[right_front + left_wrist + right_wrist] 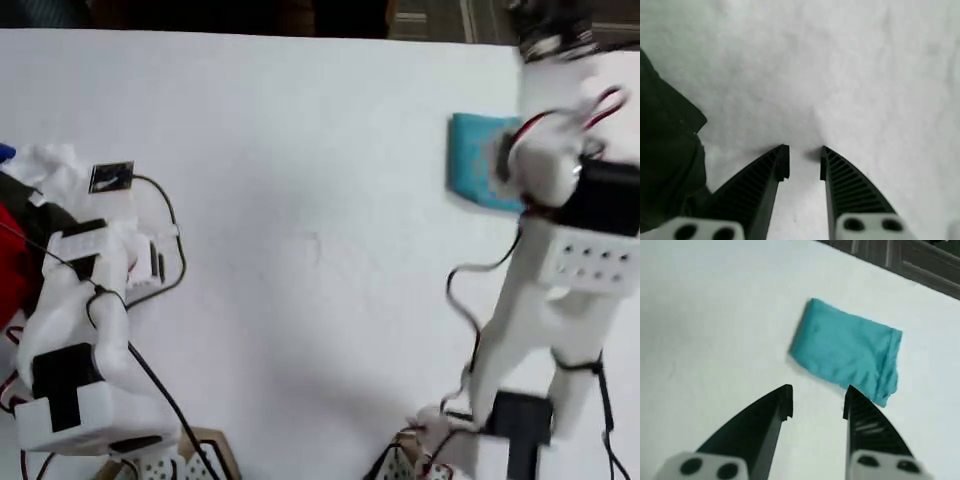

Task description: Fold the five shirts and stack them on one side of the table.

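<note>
- My left pincer (804,162), narrowly parted and empty, hangs over the white surface (850,60), with dark cloth (665,150) just beside it.
- My right pincer (817,402), parted a little wider, holds nothing.
- The folded teal shirt (845,350) lies flat toward the surface's far edge, just beyond my right pincer.

The folded teal cloth shirt (478,165) lies on the white bench (300,200) toward its far right side, partly behind the white plastic right arm (560,290). The right jaws point at the shirt, which lies just ahead of them. At the bench's left edge sits a heap of clothes: a crumpled white cloth (50,165) farthest back, a dark garment (20,195) in front of it, a red garment (8,265) nearer still. The white plastic left arm (80,330) stands beside the heap, and the left jaws are over a pale surface with the dark garment just to one side.
</note>
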{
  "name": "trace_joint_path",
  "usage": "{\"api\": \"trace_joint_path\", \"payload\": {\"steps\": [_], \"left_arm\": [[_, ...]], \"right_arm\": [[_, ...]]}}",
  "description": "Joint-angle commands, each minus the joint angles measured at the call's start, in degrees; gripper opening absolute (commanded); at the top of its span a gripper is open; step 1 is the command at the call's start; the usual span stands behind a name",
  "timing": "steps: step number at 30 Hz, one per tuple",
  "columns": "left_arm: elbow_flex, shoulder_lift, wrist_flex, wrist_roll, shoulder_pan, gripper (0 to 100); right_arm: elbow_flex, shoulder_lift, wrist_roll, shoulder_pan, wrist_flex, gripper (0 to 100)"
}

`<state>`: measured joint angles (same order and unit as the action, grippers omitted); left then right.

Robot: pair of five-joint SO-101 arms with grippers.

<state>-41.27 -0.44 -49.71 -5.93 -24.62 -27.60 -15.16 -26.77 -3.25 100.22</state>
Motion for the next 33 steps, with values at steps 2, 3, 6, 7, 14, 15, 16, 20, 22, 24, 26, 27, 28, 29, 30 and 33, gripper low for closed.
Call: {"api": "trace_joint_path", "payload": {"steps": [2, 3, 6, 7, 14, 15, 16, 20, 22, 24, 26, 27, 28, 29, 30, 33], "left_arm": [[0.0, -0.4, 1.6, 0.5, -0.5, 13], [0.0, -0.4, 1.6, 0.5, -0.5, 13], [0.0, -0.4, 1.6, 0.5, -0.5, 13], [0.0, -0.4, 1.6, 0.5, -0.5, 13], [-0.4, -0.5, 2.5, 0.5, -0.6, 13], [-0.4, -0.5, 2.5, 0.5, -0.6, 13], [-0.5, -0.5, 2.5, 0.5, -0.6, 13], [-0.5, -0.6, 2.5, 0.5, -0.6, 13], [-0.5, -0.6, 2.4, 0.4, -0.6, 13], [-0.5, -0.6, 2.3, 0.4, -0.6, 13], [-0.6, -0.9, 2.3, 0.4, -0.6, 13], [-0.8, -1.6, 2.3, 0.4, -0.7, 13], [-1.9, -2.8, 2.6, 0.4, -0.8, 13], [-3.0, -4.5, 2.9, 0.4, -0.6, 13], [-4.4, -6.6, 3.2, 0.4, -0.6, 13], [-7.8, -16.1, 0.6, 0.3, -1.0, 13]], "right_arm": [[16.5, -9.5, 0.5, 2.9, -1.9, 17.0], [21.8, -11.1, 0.5, 2.8, -4.4, 17.0], [41.3, -15.6, 0.5, 2.4, -15.5, 17.2], [48.7, -17.5, 0.5, 2.5, -19.7, 17.2], [89.8, -36.0, 0.4, 2.6, -46.3, 17.0], [93.4, -38.5, 0.4, 2.8, -48.0, 17.0], [96.3, -40.7, 0.4, 2.9, -49.3, 17.0], [105.7, -45.8, 0.4, 2.8, -52.9, 17.0], [110.0, -46.1, 0.4, 2.8, -55.4, 17.0], [114.0, -46.5, 0.4, 2.6, -58.4, 17.0], [114.1, -46.9, 0.5, 2.6, -59.1, 17.0], [114.2, -47.0, 0.5, 2.6, -59.5, 17.0], [114.5, -47.2, 0.5, 2.8, -59.6, 17.0], [114.6, -47.2, 0.5, 2.9, -59.6, 17.0], [114.6, -47.2, 0.5, 2.9, -59.6, 17.0], [114.7, -47.2, 0.5, 2.9, -59.6, 17.0]]}}
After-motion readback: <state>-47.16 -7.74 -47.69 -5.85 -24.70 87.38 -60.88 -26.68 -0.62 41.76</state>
